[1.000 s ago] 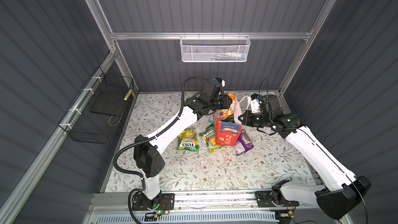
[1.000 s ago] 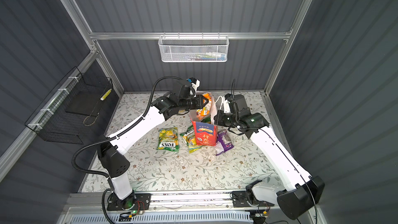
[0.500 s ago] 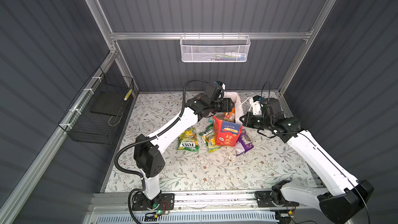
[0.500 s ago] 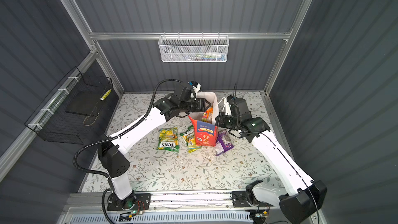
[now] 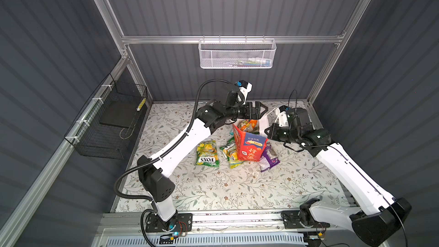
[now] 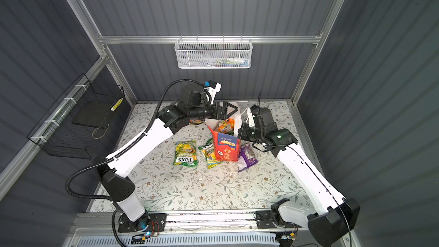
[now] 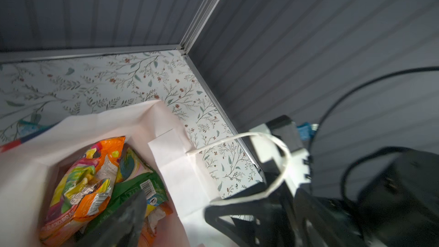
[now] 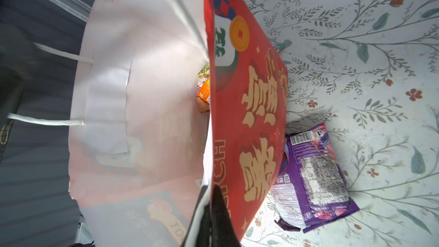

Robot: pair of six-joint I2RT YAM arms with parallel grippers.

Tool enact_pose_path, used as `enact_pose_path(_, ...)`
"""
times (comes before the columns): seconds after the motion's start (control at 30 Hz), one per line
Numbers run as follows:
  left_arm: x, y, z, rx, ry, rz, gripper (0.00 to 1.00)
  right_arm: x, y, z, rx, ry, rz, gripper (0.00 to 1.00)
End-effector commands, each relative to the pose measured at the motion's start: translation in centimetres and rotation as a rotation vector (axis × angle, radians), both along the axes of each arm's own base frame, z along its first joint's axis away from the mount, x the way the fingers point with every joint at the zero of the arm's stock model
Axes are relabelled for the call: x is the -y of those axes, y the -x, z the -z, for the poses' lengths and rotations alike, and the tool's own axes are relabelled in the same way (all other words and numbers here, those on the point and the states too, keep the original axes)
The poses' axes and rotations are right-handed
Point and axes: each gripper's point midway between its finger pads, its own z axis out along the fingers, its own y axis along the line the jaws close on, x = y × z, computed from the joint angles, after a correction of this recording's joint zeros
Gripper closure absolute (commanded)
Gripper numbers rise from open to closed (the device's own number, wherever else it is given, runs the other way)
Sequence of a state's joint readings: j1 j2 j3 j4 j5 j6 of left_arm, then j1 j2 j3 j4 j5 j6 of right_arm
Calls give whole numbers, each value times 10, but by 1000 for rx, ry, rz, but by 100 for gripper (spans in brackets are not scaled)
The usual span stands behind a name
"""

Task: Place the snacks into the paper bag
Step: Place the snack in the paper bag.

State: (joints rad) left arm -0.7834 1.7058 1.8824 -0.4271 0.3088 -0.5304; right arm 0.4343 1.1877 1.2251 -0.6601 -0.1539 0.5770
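Widening left jaws, orange snack (image 7: pixel 69 210) bagged

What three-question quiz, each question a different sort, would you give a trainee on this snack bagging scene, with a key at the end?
1. True or false: the paper bag lies flat on its side.
2. The left pincer above the bag's mouth is: A open and empty, B shut on a snack, C shut on a handle.
3. Fill in: beside the bag, near the right pincer that grips its rim, lies a ____ packet.
Key: 1 false; 2 A; 3 purple.
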Motion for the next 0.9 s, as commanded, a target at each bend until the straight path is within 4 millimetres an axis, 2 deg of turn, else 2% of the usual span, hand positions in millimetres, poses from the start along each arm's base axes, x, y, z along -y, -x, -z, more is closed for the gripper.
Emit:
enact_pose_path(0.0,-10,27,-46,113,80,71,0,13,8,-2,-14,34,36,100)
enact_pose_path(0.13,-28,45,-64,152,103,74,0,15,10,0,-11,38,39,100)
enact_pose_path(0.23,-51,54,-64,168,89,19,0,16,9,4,-16,30,34,100)
enact_pose_path(0.33,-83,58,-51,175,40,-92,0,12,7,6,-15,8,19,100)
enact_pose_path(0.43,-120,60,-29,167,-21,-231,0,9,4,3,-1,-4,8,100)
enact_pose_path(0.5,-144,62,-11,152,-71,-320,0,8,2,1,8,-6,1,100)
enact_pose_path(0.53,-156,61,14,123,-126,-369,0,6,1,1,9,-5,-6,100)
enact_pose_path(0.7,-208,58,96,-4,-360,-576,0,0,-2,-1,18,-25,-39,100)
enact_pose_path(0.77,-221,56,131,-71,-445,-620,0,-3,-2,-1,16,-32,-48,100)
enact_pose_path(0.87,-236,47,173,-175,-496,-652,0,-6,-4,4,-1,-29,-59,100)
